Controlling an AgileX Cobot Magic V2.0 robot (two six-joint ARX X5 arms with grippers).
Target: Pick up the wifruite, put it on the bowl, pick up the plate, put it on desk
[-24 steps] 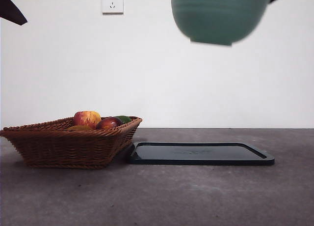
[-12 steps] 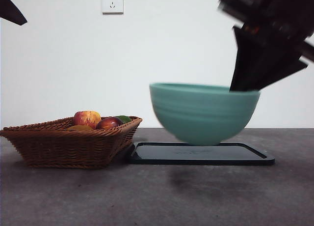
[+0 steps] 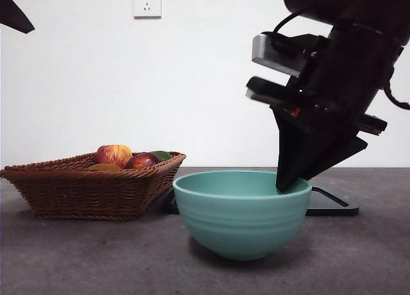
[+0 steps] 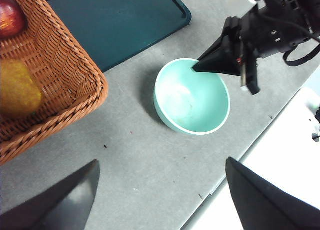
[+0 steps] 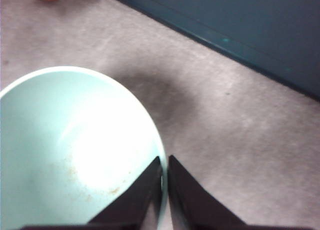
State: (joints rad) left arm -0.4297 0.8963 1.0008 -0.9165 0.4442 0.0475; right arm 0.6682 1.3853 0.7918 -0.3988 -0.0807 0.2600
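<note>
Right pincer (image 3: 289,185) clamped on bowl (image 3: 241,215) rim, bowl resting on desk (image 3: 96,256); left pincer (image 4: 160,190) spread wide.

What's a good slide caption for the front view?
Right gripper pinching the rim of the teal bowl on the desk, beside a fruit basket.

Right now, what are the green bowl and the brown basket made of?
The bowl looks like glazed ceramic: smooth teal surface, faint ridges round its side, a soft shine inside. It could be plastic; the look alone cannot settle that. The basket looks like woven wicker: brown strands interlaced, with a braided rim. The right end effector pinches the bowl's rim.
</note>
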